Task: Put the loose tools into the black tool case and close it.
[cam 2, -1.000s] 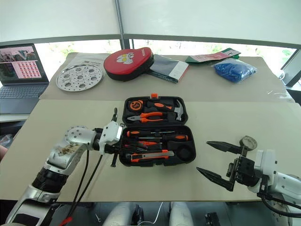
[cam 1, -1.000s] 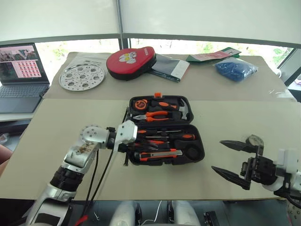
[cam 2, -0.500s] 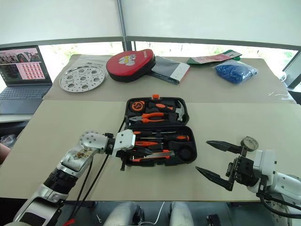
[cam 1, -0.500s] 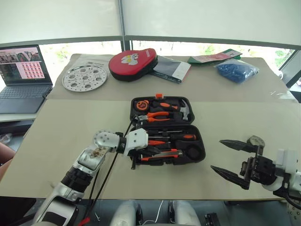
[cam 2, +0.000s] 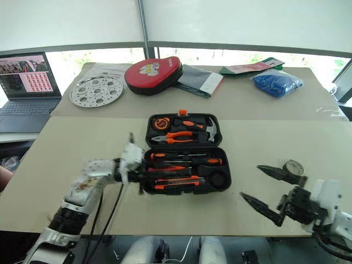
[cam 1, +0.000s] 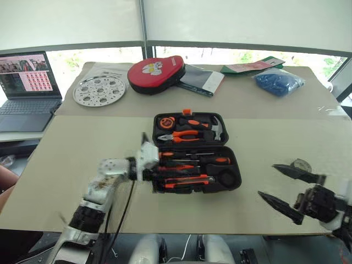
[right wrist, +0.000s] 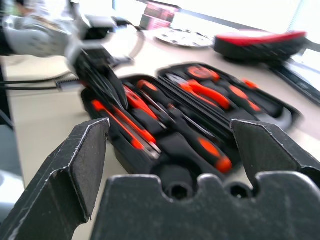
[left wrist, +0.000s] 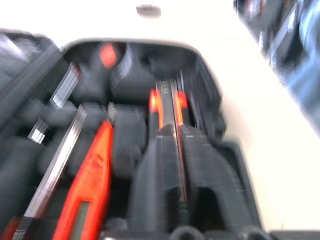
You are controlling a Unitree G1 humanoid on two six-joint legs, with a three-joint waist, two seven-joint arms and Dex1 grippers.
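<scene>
Left gripper (cam 2: 144, 175), fingers nearly pressed together and pinching nothing visible, reached into the open black tool case (cam 2: 186, 153) at its left end. Right gripper (cam 2: 263, 190) stood spread wide near the table's (cam 2: 264, 137) front edge. No writing was readable. Screwdrivers (cam 2: 187, 161) lay left-to-right. Bare table surrounded the case.
</scene>
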